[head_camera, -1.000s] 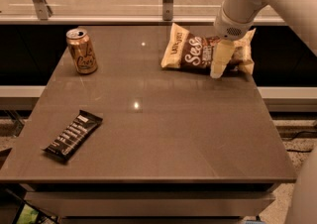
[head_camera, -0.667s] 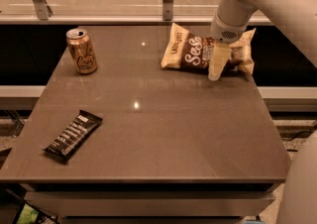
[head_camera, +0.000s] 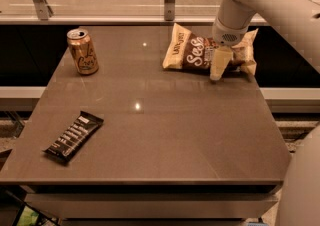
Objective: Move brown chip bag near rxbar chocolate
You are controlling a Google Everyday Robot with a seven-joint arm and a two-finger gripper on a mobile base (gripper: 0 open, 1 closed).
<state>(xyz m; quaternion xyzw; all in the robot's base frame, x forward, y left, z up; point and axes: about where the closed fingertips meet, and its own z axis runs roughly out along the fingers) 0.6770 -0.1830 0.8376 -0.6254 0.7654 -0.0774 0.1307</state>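
Our gripper (head_camera: 220, 67) sits low on the brown chip bag (head_camera: 192, 55) at the far right of the table (head_camera: 165, 135); whether it is closed we cannot tell. We should pinch the crinkly middle firmly, then carry it toward the rxbar chocolate (head_camera: 74, 136), near left, clear of the can (head_camera: 83, 51).
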